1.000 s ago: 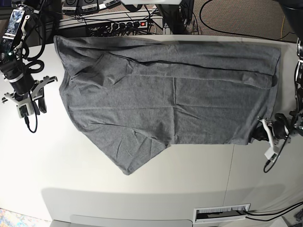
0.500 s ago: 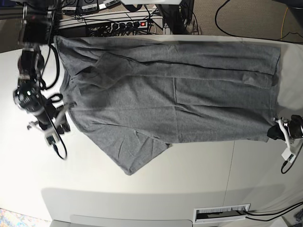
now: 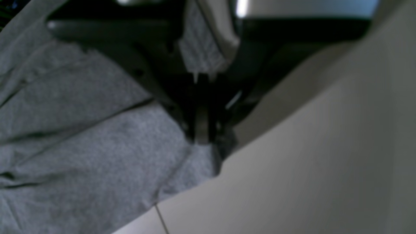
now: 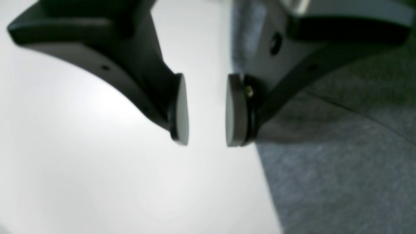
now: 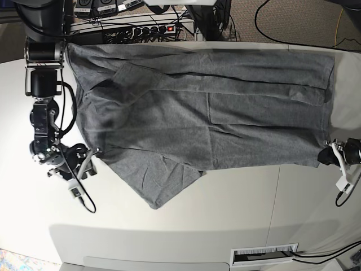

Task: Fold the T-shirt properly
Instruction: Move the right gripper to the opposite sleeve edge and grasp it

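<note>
The heather-grey T-shirt (image 5: 208, 113) lies spread flat on the white table (image 5: 186, 226), with one sleeve (image 5: 163, 183) pointing towards the front edge. My left gripper (image 5: 327, 155) is at the shirt's right hem corner and is shut on the fabric; the left wrist view shows the jaws (image 3: 201, 141) pinching the grey cloth (image 3: 97, 156). My right gripper (image 5: 90, 162) is low over the table at the shirt's left edge, just above the sleeve. In the right wrist view it (image 4: 206, 110) is open and empty, with the cloth edge (image 4: 341, 169) under its right finger.
A power strip (image 5: 152, 28) and tangled cables lie behind the table's far edge. A seam (image 5: 276, 197) runs across the table on the right. A white slotted panel (image 5: 265, 255) sits at the front edge.
My right arm has swung down along the shirt's left edge to the sleeve. My left gripper has kept hold of the hem corner after drawing it a little to the right.
</note>
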`<state>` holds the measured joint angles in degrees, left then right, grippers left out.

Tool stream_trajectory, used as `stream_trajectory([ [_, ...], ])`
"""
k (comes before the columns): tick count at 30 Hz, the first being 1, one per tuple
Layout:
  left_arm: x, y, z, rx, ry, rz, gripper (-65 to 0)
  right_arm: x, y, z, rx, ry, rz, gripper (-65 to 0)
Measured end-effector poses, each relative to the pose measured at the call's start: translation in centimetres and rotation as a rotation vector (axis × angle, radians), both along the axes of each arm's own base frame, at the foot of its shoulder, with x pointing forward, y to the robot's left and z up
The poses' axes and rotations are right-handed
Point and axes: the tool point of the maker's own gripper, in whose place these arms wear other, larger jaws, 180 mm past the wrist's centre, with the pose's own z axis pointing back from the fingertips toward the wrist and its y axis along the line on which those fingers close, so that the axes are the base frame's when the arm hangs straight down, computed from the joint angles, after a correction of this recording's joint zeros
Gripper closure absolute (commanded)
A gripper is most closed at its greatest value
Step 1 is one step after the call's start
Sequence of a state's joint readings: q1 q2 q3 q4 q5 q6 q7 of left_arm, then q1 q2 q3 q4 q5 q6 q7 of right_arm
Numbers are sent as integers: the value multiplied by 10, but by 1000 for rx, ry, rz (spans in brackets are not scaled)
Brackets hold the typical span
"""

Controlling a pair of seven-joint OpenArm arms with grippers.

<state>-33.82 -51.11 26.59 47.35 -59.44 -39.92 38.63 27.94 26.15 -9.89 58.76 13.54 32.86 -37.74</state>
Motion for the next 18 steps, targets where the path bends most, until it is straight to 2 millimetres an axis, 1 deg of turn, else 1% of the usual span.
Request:
stream_trajectory([
  [3,0,0,0,0,0,0,0,2,15,-16,30,26,9,-203],
  [7,0,0,0,0,0,0,0,5,28,-28,12,28,32,-203],
  [10,0,0,0,0,0,0,0,3,32,-37,4,42,39,-202],
  [13,0,0,0,1,0,0,0,3,30,-41,10,48,30,-195],
  [14,0,0,0,1,0,0,0,3,30,-40,12,47,30,-176],
  [15,0,0,0,1,0,0,0,2,30,-41,15,51,28,-140],
  [18,0,0,0,1,0,0,0,-2,31,-44,21,81,20,-1],
])
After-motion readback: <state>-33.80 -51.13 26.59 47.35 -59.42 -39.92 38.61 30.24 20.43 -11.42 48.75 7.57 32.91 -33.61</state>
